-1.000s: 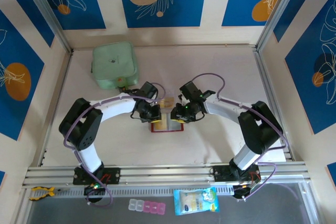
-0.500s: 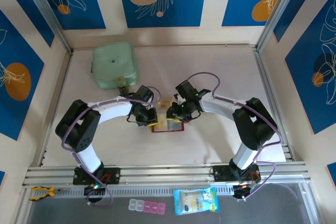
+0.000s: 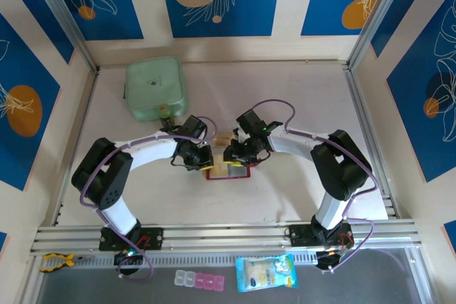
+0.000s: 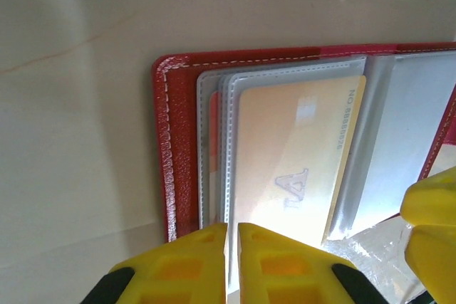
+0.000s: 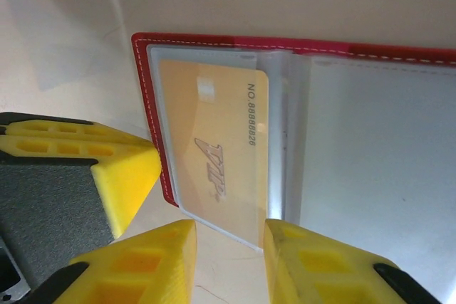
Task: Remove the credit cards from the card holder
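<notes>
Looking down from above, I see the card holder [image 3: 228,171] open on the worktop [image 3: 299,105] between both tools. Left wrist view: left tool [image 4: 232,236] nearly shut on the holder's edge. Right wrist view: right tool [image 5: 229,236] part open, a credit card [image 5: 217,154] with its end in the gap, long axis running straight away.

left arm [image 3: 146,149] and right arm [image 3: 303,142] bent inward, left gripper [image 4: 232,231] nearly closed, right gripper [image 5: 229,231] slightly parted, tips close

Red card holder [image 4: 174,176] open flat, tan credit cards [image 4: 292,154] inside pockets
</notes>
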Robot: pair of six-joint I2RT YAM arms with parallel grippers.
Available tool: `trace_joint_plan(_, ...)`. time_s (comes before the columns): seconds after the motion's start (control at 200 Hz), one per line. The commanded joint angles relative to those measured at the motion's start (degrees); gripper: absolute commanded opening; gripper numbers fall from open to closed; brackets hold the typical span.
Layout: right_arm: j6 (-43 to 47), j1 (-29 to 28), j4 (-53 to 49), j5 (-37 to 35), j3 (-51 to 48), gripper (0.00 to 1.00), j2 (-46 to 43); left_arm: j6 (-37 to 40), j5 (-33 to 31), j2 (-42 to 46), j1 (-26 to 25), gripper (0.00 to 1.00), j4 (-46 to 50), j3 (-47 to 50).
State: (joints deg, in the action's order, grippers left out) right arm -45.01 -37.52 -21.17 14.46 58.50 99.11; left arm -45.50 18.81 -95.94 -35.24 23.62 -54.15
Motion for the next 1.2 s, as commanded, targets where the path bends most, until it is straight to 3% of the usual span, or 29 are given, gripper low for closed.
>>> trace_joint_plan(0.0, 0.24, -0.45, 0.84, 2.28, 1.35, 0.30, 1.17, 0.96, -0.73, -0.56, 0.88, 0.12, 1.50, -1.33)
trace_joint_plan(0.955, 0.89, -0.98, 2.88, 3.29, 2.50, 0.29, 6.70, 1.88, 0.08, -2.50, 1.50, 0.09, 2.22, -0.58)
trace_joint_plan(1.195, 1.23, -1.05, 3.15, 3.56, 2.50, 0.23, 6.80, 1.78, 0.24, -2.61, 1.54, 0.09, 2.22, -0.63)
